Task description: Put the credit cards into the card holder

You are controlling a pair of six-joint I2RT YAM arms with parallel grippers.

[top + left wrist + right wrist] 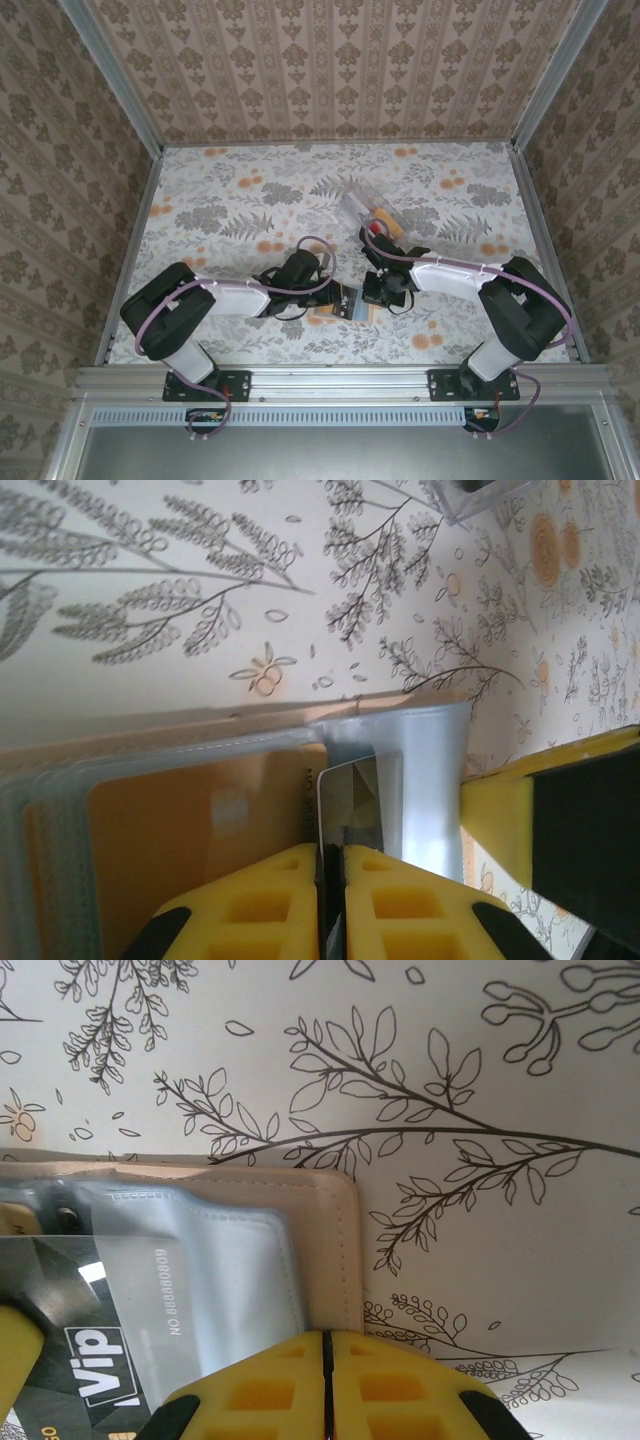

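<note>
Left hand [330, 880]: fingers together, pinched on the edge of the dark card [350, 798]. The card stands partway into a clear sleeve of the card holder [326, 316].

The holder lies open on the worktop [220, 200], low centre of the overhead view, between the two hands. Contents: an orange card [190, 850] seated in a sleeve, lower left of the left wrist view; the dark card is only part in.

Right hand [325, 1365]: fingers shut, apparently clamped on the sleeve edge beside the tan cover.

Above and right of centre, a clear tray [352, 203] holds a red card [373, 229]. Its other contents are too small to tell.

Risks, my reading:
- The dark card goes in skewed and jams on the sleeve seam.
- The push drags the holder if the right hand's grip slips.
- The soft sleeve buckles shut under the card's corner.
</note>
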